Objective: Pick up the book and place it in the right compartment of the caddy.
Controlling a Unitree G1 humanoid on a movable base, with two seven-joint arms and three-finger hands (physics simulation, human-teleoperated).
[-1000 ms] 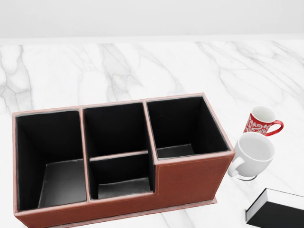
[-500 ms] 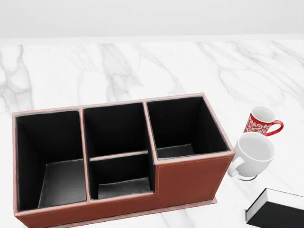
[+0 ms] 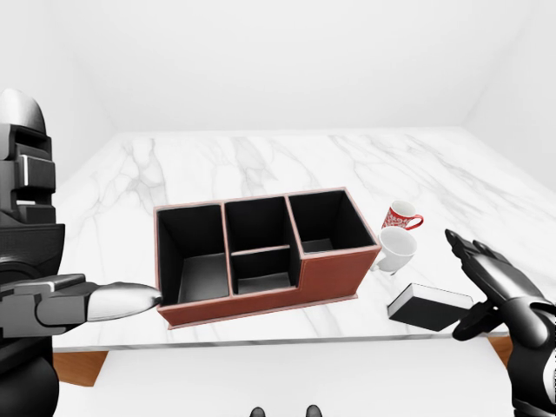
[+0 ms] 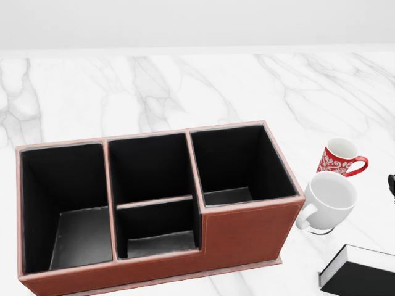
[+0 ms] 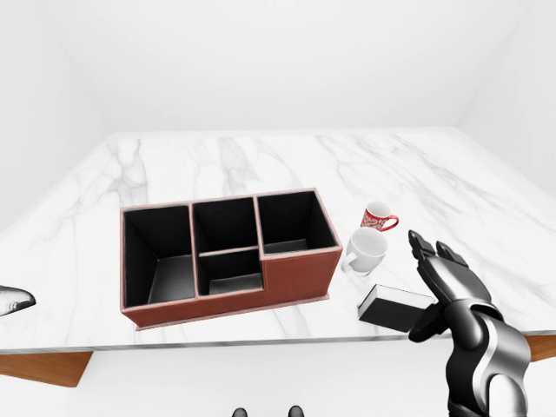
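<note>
The black book (image 4: 358,275) with white page edges lies flat on the marble table at the head view's bottom right, right of the caddy. The brown leather caddy (image 4: 247,233) has black-lined compartments; its right compartment (image 4: 237,163) is empty. My right hand (image 5: 432,285) is open with fingers spread, just right of and above the book (image 5: 393,306), apart from it. Only its tip (image 4: 392,184) shows at the head view's right edge. My left hand (image 3: 104,301) is open with fingers straight, by the caddy's left end (image 3: 165,261), holding nothing.
A red patterned mug (image 4: 338,158) and a white mug (image 4: 330,198) stand right of the caddy, beyond the book. The table's near edge (image 3: 287,340) runs just below the caddy and book. Bare marble (image 4: 185,86) lies beyond the caddy.
A small black tip of my right hand has come into the head view's right edge. The caddy, mugs and book have not moved.
</note>
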